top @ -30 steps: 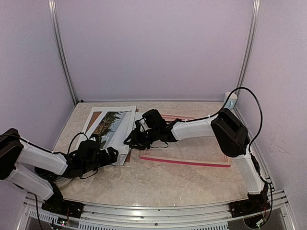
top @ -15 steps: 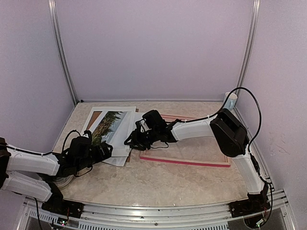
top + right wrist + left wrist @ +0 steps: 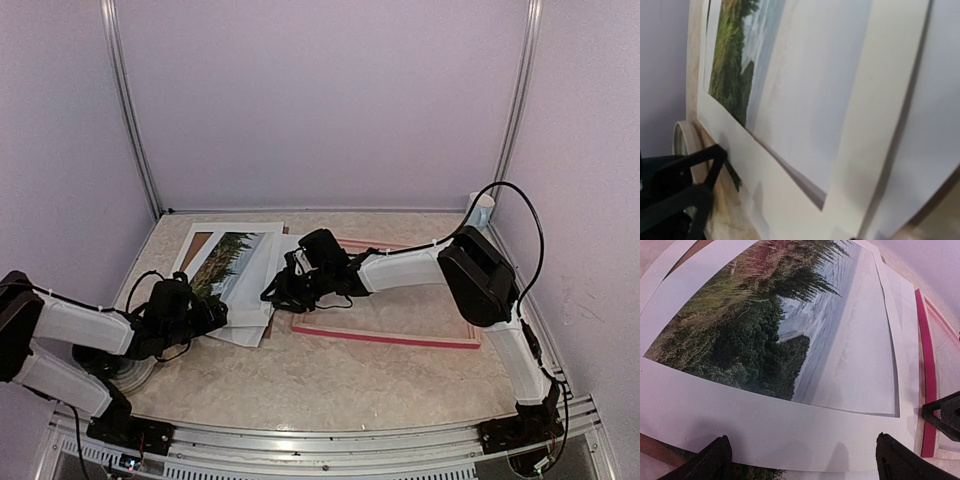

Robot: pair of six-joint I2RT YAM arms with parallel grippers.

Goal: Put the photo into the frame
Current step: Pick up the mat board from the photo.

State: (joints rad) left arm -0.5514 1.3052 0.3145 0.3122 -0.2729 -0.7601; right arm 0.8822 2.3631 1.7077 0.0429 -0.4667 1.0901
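Observation:
The photo [image 3: 228, 262] lies flat at the left, its trees and pale sky showing through a white mat border [image 3: 790, 425] laid over it. In the left wrist view the photo [image 3: 765, 330] sits crooked in the mat's window. My left gripper [image 3: 205, 314] sits low at the stack's near edge, open wide, with the mat's near border between its fingertips [image 3: 715, 460] and untouched. My right gripper [image 3: 272, 291] reaches across to the stack's right edge. Its own fingers barely show in the right wrist view, where the mat [image 3: 790, 190] looks slightly raised off the photo [image 3: 730, 65]. The pink-red frame [image 3: 385, 337] lies to the right.
A brown backing board [image 3: 197, 243] pokes out under the sheets at the back left. More plain white sheets [image 3: 248, 332] stick out beneath the mat. A small white cup-like thing [image 3: 482, 210] stands in the back right corner. Walls close in on three sides.
My left gripper has slid a little to the left along the stack's near edge, staying open. The right arm has hardly moved.

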